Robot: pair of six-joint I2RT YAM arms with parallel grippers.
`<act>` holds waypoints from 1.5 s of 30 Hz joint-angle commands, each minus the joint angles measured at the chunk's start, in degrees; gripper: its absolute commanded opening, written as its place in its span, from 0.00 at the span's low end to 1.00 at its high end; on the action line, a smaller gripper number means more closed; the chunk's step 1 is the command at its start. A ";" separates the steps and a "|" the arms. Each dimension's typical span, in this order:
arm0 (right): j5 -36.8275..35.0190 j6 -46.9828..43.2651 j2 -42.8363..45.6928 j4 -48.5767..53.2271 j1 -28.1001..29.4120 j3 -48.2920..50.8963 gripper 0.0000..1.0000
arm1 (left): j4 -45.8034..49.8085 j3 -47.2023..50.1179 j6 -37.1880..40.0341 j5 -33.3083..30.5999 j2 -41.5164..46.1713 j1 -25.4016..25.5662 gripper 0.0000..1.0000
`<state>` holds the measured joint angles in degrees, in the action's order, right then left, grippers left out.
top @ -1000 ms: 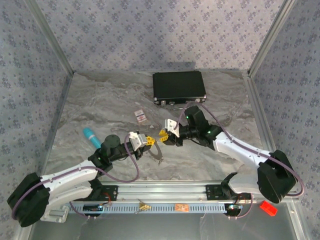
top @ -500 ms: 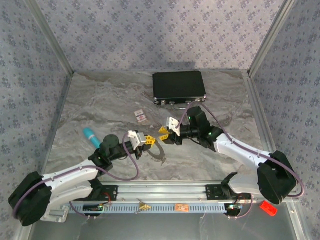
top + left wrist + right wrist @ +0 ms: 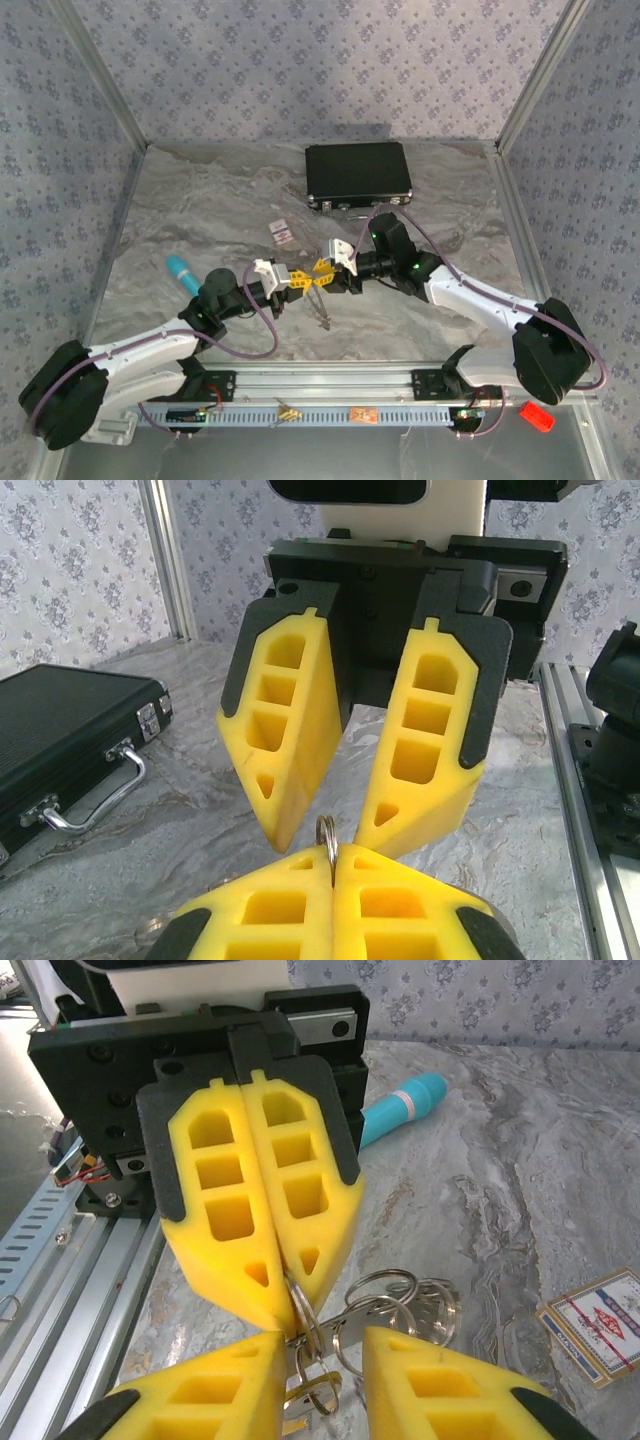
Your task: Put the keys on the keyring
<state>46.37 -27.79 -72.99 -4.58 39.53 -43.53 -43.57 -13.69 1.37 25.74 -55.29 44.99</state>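
Far L: teal tube [image 3: 180, 268] lies on table [image 3: 200, 200], well clear. L gripper [image 3: 297, 281] has pads pressed fully together, pinching one loop of keyring [image 3: 390, 1305]. Rest of bunch hangs below the tips, long axis roughly vertical. Just R of it, tip to tip, R gripper [image 3: 322, 267] faces it w/ jaws part open, straddling the pinched loop, nothing clamped afaict. Yellowish bit low btwn R fingers looks like key [image 3: 310, 1393] (too blurred to say if threaded). R arm is nearer the free loops, so next move prob means closing edge-on. L pads crowd that gap. Tag [image 3: 282, 233] & black case [image 3: 358, 172] sit behind, no obstruction.
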 commanded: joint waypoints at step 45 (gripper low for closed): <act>-19.76 -18.08 -8.92 34.42 9.83 -22.30 0.00 | 22.13 -7.11 9.18 -4.29 4.42 -0.13 0.19</act>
<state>26.37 -44.69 -81.67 28.53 48.88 -63.44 -20.29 -18.31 10.13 19.97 -50.63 44.75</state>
